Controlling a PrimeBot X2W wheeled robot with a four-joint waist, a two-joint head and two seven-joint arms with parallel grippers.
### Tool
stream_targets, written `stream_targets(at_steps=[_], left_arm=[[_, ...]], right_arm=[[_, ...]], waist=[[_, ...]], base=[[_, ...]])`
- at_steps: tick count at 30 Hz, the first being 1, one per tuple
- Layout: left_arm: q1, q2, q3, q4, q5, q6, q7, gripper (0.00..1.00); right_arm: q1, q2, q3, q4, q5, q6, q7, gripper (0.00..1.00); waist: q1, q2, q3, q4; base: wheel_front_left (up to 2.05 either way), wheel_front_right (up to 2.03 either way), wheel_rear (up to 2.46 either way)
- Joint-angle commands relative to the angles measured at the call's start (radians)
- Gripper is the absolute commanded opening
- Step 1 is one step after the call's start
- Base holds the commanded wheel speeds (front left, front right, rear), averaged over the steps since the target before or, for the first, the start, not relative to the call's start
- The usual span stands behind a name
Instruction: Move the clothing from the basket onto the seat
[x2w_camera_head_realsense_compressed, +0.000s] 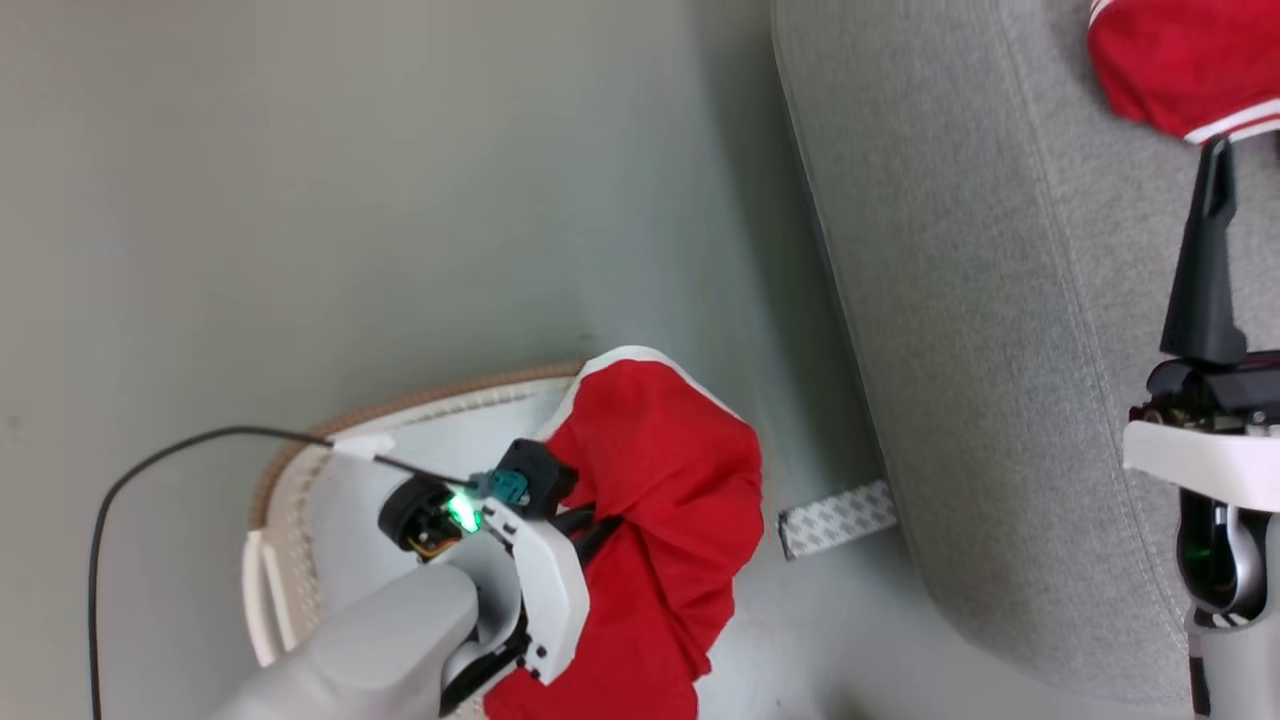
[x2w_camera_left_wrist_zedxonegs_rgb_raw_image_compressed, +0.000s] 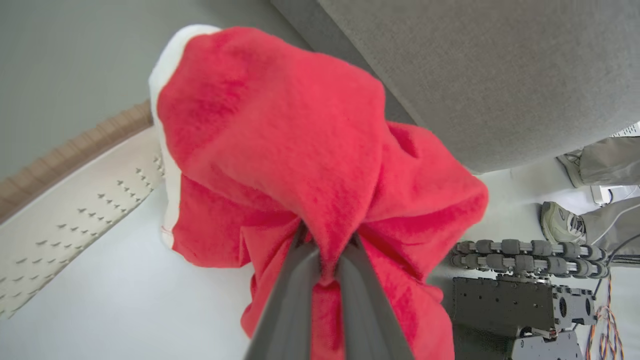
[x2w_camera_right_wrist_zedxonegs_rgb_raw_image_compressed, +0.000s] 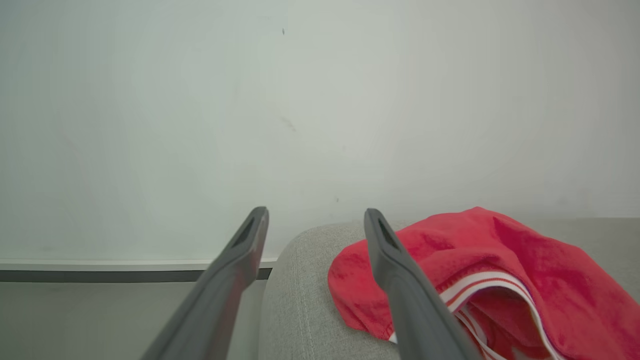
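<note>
Left hand (x2w_camera_left_wrist_zedxonegs_rgb_raw_image_compressed: 325, 242) clenched on a fold of a red garment (x2w_camera_head_realsense_compressed: 665, 470) with white trim. The fabric is bunched between the two fingers and drapes over them. The garment hangs at the side of the white basket (x2w_camera_head_realsense_compressed: 290, 500) nearest the grey seat (x2w_camera_head_realsense_compressed: 960, 300), spilling past the tan rim over the floor (x2w_camera_head_realsense_compressed: 300, 200); it is beside the seat but apart from it. Cannot tell whether it touches the basket. Right hand (x2w_camera_right_wrist_zedxonegs_rgb_raw_image_compressed: 315, 215) released, fingers spread wide with nothing between them, hovering over the seat. A second red garment (x2w_camera_right_wrist_zedxonegs_rgb_raw_image_compressed: 500, 260), white-striped, lies on the seat cushion just beside the right fingers.
</note>
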Motion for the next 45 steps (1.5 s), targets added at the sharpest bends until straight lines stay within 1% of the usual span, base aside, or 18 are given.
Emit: stream_targets(at_steps=[1, 9, 11, 14, 15, 17, 21, 26, 36, 45], left_arm=[[0.018, -0.005, 0.0, 0.009, -0.015, 0.001, -0.03, 0.0], [0.037, -0.029, 0.0, 0.019, -0.057, 0.001, -0.133, 0.0], [0.042, -0.034, 0.004, 0.022, -0.056, 0.001, -0.146, 0.0], [0.06, -0.041, 0.035, 0.015, -0.067, 0.001, -0.157, 0.0], [0.06, -0.041, 0.035, 0.015, -0.067, 0.001, -0.157, 0.0], [0.075, -0.05, 0.077, -0.01, -0.057, 0.001, -0.157, 0.0], [0.129, -0.045, 0.177, -0.068, -0.007, 0.004, -0.157, 0.0], [0.187, -0.034, 0.267, -0.14, 0.057, 0.013, -0.157, 0.0], [0.253, -0.016, 0.389, -0.251, 0.1, 0.061, -0.157, 0.0], [0.261, 0.032, 0.463, -0.379, 0.088, 0.114, -0.155, 0.0]], right_arm=[[0.02, 0.0, 0.001, 0.012, -0.014, -0.003, -0.003, 1.0], [0.054, 0.0, -0.001, 0.044, -0.046, -0.003, -0.003, 1.0], [0.067, 0.0, 0.003, 0.057, -0.052, -0.003, -0.003, 1.0], [0.086, -0.001, 0.009, 0.078, -0.061, -0.003, -0.003, 1.0], [0.086, -0.001, 0.009, 0.078, -0.061, -0.003, -0.003, 1.0], [0.108, -0.009, 0.008, 0.09, -0.064, -0.003, -0.003, 1.0], [0.139, -0.028, 0.01, 0.111, -0.046, -0.003, -0.003, 1.0], [0.17, -0.039, 0.051, 0.145, -0.026, -0.003, -0.003, 1.0], [0.22, -0.046, 0.146, 0.213, 0.015, -0.003, -0.003, 1.0], [0.264, -0.029, 0.199, 0.242, 0.049, -0.003, -0.003, 1.0]], waist=[[0.0, 0.0, -0.055, 0.025], [0.0, 0.0, -0.19, 0.068], [0.0, 0.0, -0.228, 0.08], [0.0, 0.0, -0.287, 0.098], [0.0, 0.0, -0.287, 0.098], [0.0, 0.0, -0.335, 0.115], [0.0, 0.0, -0.417, 0.14], [0.0, 0.0, -0.504, 0.16], [0.0, 0.0, -0.621, 0.197], [0.0, 0.0, -0.676, 0.222]], base=[[0.0, 0.0, 0.0], [0.0, 0.0, 0.0], [0.0, 0.0, 0.0], [0.0, 0.0, 0.0], [0.0, 0.0, 0.0], [0.0, 0.0, 0.0], [0.0, 0.0, 0.0], [0.0, 0.0, 0.0], [0.0, 0.0, 0.0], [0.0, 0.0, 0.0]])
